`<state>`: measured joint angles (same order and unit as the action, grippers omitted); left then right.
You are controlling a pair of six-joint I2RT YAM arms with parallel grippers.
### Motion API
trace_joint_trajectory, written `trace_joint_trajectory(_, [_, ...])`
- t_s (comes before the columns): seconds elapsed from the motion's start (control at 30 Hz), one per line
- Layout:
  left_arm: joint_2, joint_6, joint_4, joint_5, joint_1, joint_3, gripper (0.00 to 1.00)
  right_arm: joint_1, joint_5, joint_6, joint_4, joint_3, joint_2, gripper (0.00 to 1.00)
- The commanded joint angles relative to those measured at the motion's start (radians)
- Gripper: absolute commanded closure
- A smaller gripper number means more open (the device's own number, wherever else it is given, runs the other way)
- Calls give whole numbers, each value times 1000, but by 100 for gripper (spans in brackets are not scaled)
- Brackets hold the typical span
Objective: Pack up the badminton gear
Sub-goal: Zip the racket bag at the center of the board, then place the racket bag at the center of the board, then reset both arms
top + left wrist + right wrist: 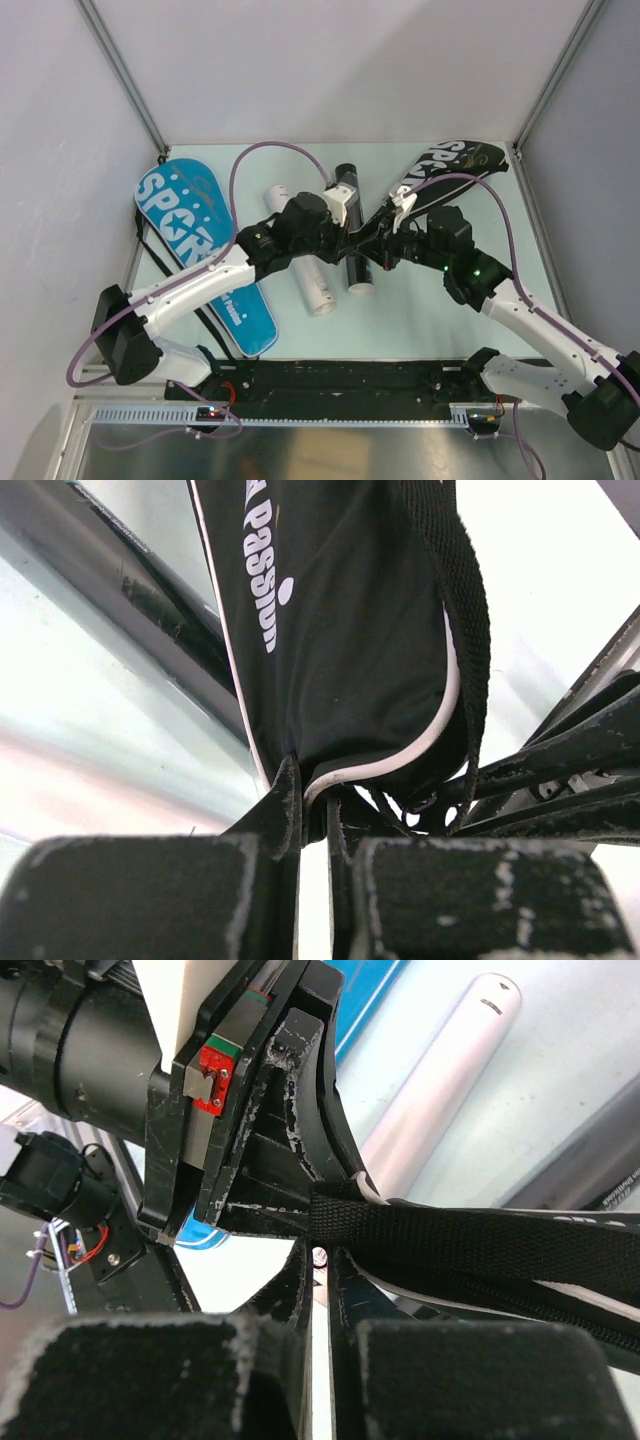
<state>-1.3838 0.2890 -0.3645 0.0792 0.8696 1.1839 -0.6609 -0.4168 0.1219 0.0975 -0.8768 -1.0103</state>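
Left gripper [312,815] closed tight on hem of black fabric "SPORT" racket cover [350,630], which runs from desk [420,310] centre to far-right corner. Right gripper [318,1260] pinches same hem beside webbing strap [450,1245]. Looks like zipping it shut. Next: both grippers let go.

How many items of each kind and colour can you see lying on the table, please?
Blue racket cover: 1
Black racket cover: 1
White tube: 1
Black tube: 1
Total: 4
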Motion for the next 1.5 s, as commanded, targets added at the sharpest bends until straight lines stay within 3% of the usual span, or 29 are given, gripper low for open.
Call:
trace_joint_trajectory(0.0, [-30,47,90,4,35,69,100,-85,55,24,0,2,6,100])
trace_joint_trajectory(0.27, [-51,49,91,-21,71,74,100,-89,291,131,51,91,99,98])
trace_joint_trajectory(0.43, [-87,65,98,-114,141,47,100,-88,465,237,216,94,171,66])
trace_joint_trajectory(0.53, [-124,97,113,-141,182,34,95,-88,488,264,326,95,249,51])
trace_joint_trajectory(0.57, [-138,111,120,-142,191,33,92,-86,493,262,353,92,277,43])
trace_joint_trajectory(0.63, [-157,138,133,-135,207,35,86,-83,531,258,404,86,375,15])
trace_joint_trajectory(0.7, [-160,162,147,-114,214,38,78,-82,593,248,446,79,459,4])
trace_joint_trajectory(0.9, [-104,169,157,-107,216,87,35,-75,783,313,564,37,589,1])
trace_joint_trajectory(0.97, [-71,152,157,-122,214,101,11,-74,839,363,602,22,596,1])
trace_joint_trajectory(1.0, [-53,140,155,-132,213,106,6,-73,846,370,623,13,595,1])
trace_joint_trajectory(1.1, [28,97,150,-198,210,113,1,-73,853,325,694,-35,577,0])
trace_joint_trajectory(1.23, [154,11,144,-338,209,90,0,-72,904,397,742,-68,590,1])
trace_joint_trajectory(1.47, [402,-109,143,-585,210,-12,0,-72,856,404,754,-122,639,0])
